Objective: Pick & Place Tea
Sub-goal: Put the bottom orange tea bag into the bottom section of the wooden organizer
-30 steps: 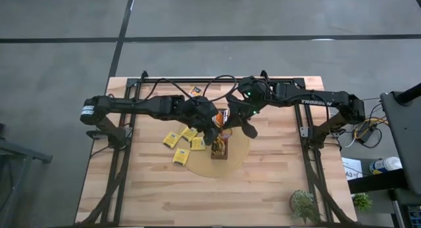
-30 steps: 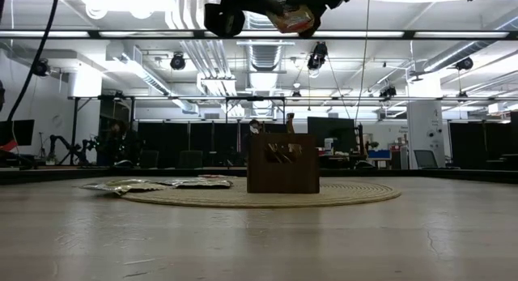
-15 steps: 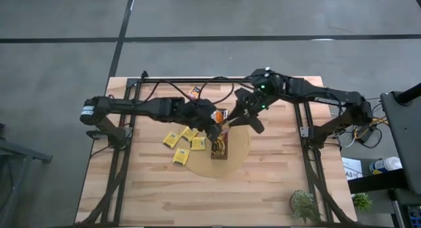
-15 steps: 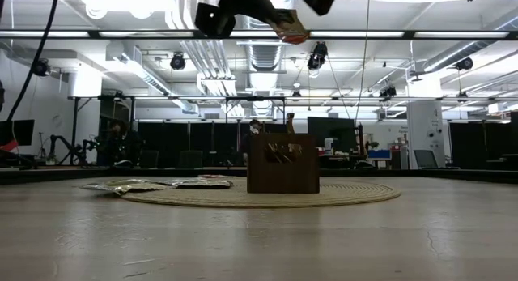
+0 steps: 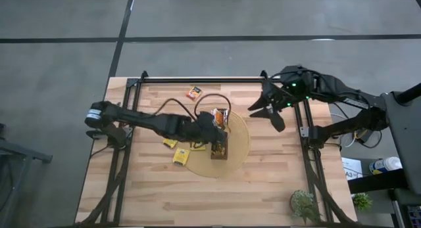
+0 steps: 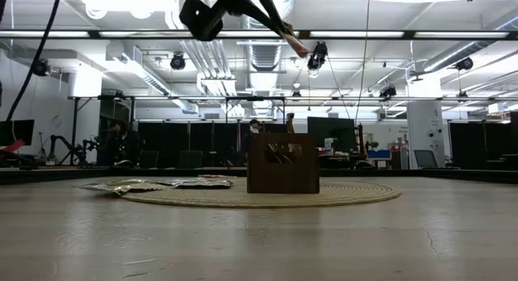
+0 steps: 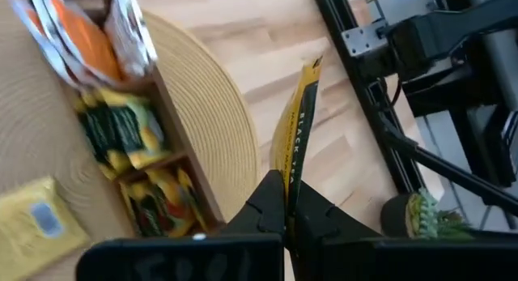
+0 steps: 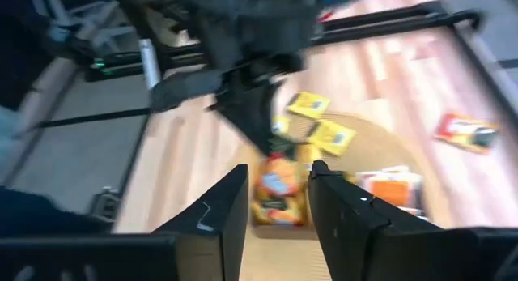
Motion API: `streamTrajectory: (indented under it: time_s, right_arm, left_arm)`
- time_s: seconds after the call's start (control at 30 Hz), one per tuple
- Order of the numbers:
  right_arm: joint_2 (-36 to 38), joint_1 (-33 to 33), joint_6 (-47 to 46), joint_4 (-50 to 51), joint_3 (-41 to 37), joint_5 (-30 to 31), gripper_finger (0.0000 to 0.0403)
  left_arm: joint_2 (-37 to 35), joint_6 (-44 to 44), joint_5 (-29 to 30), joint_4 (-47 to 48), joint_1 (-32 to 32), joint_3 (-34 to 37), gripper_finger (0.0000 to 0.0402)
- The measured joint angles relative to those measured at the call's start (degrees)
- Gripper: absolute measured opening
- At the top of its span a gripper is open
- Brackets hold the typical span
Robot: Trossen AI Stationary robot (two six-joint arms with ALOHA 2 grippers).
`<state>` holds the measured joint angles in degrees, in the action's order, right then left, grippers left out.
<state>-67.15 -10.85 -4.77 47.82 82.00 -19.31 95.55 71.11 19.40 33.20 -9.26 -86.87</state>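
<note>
Dark-brown tray [image 5: 219,149] on round mat holding sachets, seemingly three compartments, left gripper [image 7: 285,202] clamping sachet [image 7: 295,134], right gripper [image 8: 275,202] parted, empty.

the left claw [image 7: 285,202] pinches a yellow sachet [image 7: 295,131] edge-on above the surface [image 7: 299,38], over the round mat [image 7: 206,111] and the filled tray [image 7: 174,127].

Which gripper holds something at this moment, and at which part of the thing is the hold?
The left gripper is shut on a tea sachet, pinching it at one edge, above the tray. The right gripper holds nothing; its fingers are apart.
</note>
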Motion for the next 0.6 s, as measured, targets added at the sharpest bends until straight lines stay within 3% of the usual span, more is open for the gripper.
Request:
streamTrajectory:
  time_s: [0.13,0.43,0.6]
  right_arm:
    - [2.35,-0.04,1.90,1.52,0.00,3.25,0.0118]
    - [4.01,-0.04,2.79,2.38,-0.09,3.46,0.0117]
    - [4.01,-0.04,4.72,4.21,-0.11,3.46,0.0110]
  left_arm:
    - [3.53,4.92,0.36,-2.95,-1.72,0.00,0.0000]
    - [10.06,12.19,3.74,-3.06,-3.87,-2.73,0.0000]
    - [12.62,15.80,4.44,5.53,-4.08,-6.41,0.0000]
